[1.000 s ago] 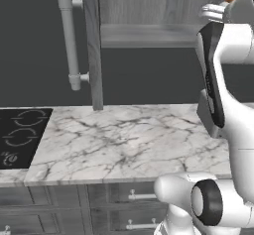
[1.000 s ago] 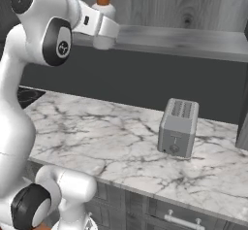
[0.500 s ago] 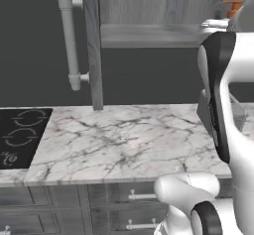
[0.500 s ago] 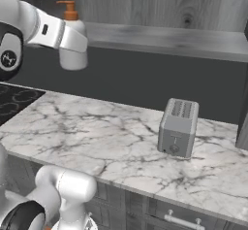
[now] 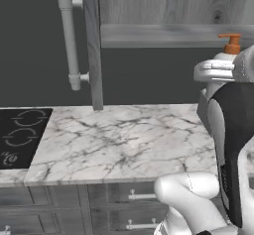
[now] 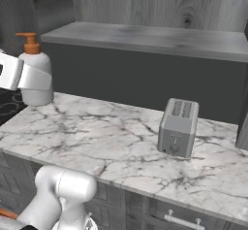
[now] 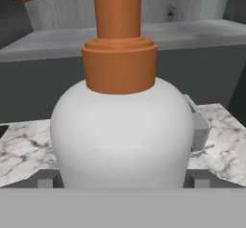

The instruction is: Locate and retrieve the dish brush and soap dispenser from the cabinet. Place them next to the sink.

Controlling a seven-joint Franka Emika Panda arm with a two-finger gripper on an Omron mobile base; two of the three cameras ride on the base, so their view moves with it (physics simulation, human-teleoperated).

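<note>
The soap dispenser (image 7: 122, 135), a white rounded bottle with an orange pump top, stands upright between my gripper's (image 7: 122, 181) two fingers, which are shut on its body. In the right base view the soap dispenser (image 6: 35, 64) hangs at the left, above the marble counter (image 6: 97, 137) and clear of the cabinet shelf (image 6: 145, 37). From the left base camera the soap dispenser (image 5: 229, 48) shows at the right, just below the shelf (image 5: 168, 33). The cabinet door (image 5: 92, 45) stands open, with its pale bar handle (image 5: 67, 35). The dish brush and the sink are out of view.
A grey toaster (image 6: 178, 127) stands on the counter at the right. A black stovetop (image 5: 20, 135) is set into the counter's left end. Grey drawers (image 5: 134, 197) run below the marble counter (image 5: 124, 140). The arm's white links rise at the right of the left base view.
The arm has swung the soap dispenser down and away from the shelf, leftward in the right base view. The bottle has stayed in the gripper throughout.
</note>
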